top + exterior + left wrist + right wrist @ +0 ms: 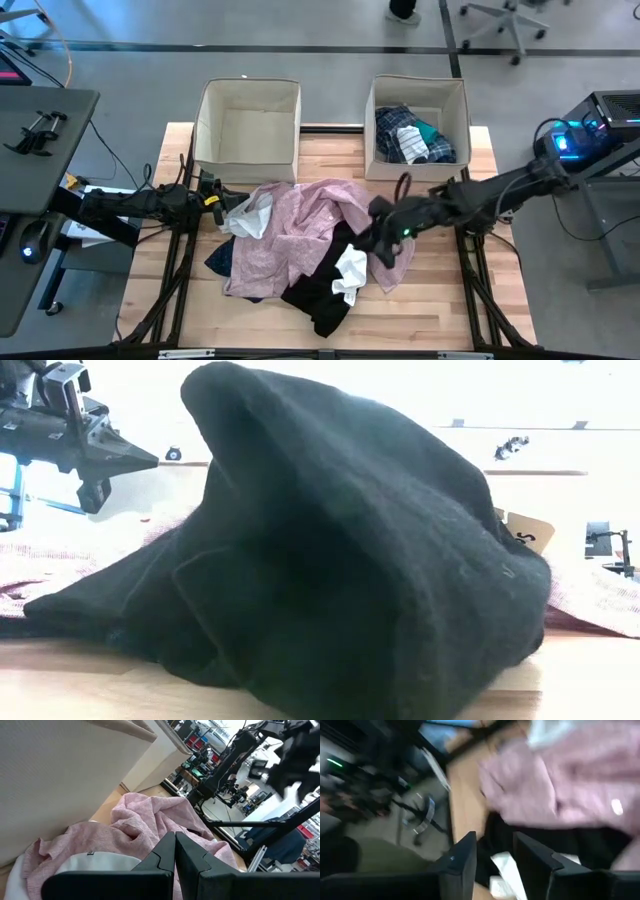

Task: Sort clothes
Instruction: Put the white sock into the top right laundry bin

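Note:
The clothes lie in a pile at mid-table. The large pink shirt (pixel 300 225) is on top, with a white cloth (pixel 250 215) at its left. The black garment (pixel 325 290) is at the near side and fills the low view (pixel 350 560). A navy piece (pixel 220 262) shows at the near left. My left gripper (pixel 215 197) is shut at the pile's left edge, by the white cloth, and points at the pink shirt (pixel 150 820). My right gripper (pixel 385 237) is open above the pile's right side, over pink (pixel 560 785) and black cloth.
Two beige fabric boxes stand at the far edge. The left box (pixel 248 120) holds nothing. The right box (pixel 372 120) holds a blue plaid shirt (pixel 400 138) and a teal piece (pixel 428 130). A second white cloth (pixel 350 272) lies on the black garment. Bare wood shows at the near left and right.

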Robot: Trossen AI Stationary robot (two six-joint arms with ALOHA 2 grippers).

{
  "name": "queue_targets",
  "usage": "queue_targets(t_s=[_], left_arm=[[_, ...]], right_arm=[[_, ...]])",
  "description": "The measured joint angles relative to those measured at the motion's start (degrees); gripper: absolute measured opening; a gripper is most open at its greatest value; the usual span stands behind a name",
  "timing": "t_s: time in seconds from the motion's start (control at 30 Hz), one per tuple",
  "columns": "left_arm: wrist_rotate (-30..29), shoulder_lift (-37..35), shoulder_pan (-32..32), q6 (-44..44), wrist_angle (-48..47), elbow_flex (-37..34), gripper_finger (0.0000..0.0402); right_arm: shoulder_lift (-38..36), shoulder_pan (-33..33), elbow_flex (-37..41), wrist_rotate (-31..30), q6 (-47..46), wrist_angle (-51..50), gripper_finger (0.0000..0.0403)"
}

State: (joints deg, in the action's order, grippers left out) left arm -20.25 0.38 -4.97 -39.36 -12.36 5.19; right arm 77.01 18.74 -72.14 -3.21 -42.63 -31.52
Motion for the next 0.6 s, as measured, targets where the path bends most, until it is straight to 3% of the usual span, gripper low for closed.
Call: queue_targets(t_s=[0.33,0.6], left_arm=[[0.65,-0.02,0.02,-0.03,0.02,0.0,0.0],[0.65,-0.01,0.01,-1.07,0.02,0.0,0.0]], right_arm=[[10.71,0.44,0.0,0.91,-0.43,-5.85,0.0218],[17.35,0.14,0.0,0.09,-2.17,-13.59,0.0227]])
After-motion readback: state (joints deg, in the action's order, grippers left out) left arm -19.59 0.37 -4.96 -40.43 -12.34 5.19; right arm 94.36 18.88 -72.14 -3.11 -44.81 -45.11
